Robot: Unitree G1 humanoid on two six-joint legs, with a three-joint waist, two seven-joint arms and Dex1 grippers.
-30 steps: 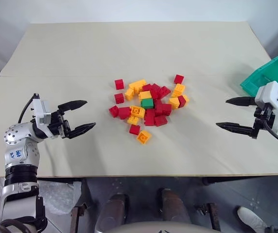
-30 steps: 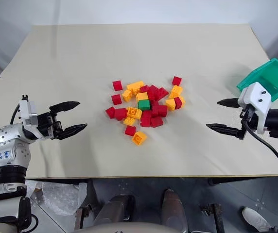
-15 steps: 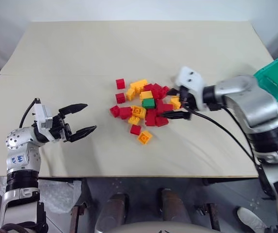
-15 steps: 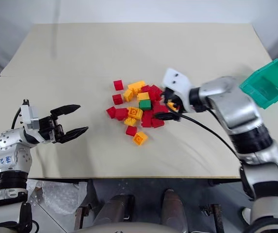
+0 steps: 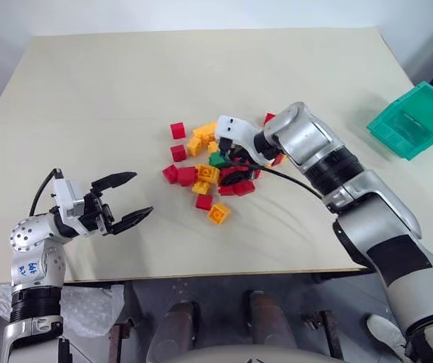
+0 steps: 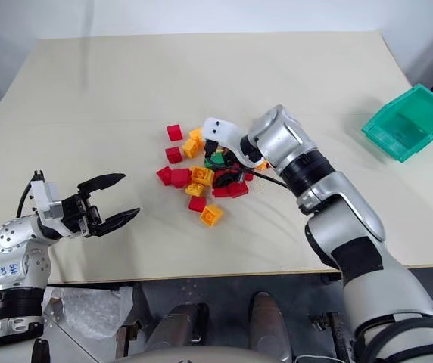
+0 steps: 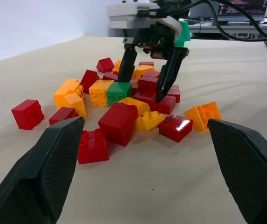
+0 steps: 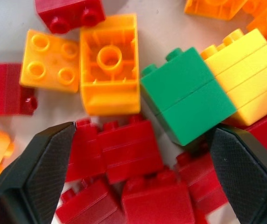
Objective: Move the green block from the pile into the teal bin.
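The green block [image 8: 187,95] is hemmed in within the pile [image 5: 216,170]: a yellow brick [image 8: 245,77] touches one side, red bricks [image 8: 119,149] crowd another. Around the pile, bare worktop [image 5: 126,83] is left open, and open worktop is seen between the pile and the teal bin [image 5: 413,121].

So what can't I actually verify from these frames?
- Head views: the right claw and its wrist cover most of the green block and the pile's middle bricks.
- Left wrist view: whether the claw's black fingers touch any brick.
- Right wrist view: the block's far side, against a yellow brick.
- Teal bin: its contents, too small.
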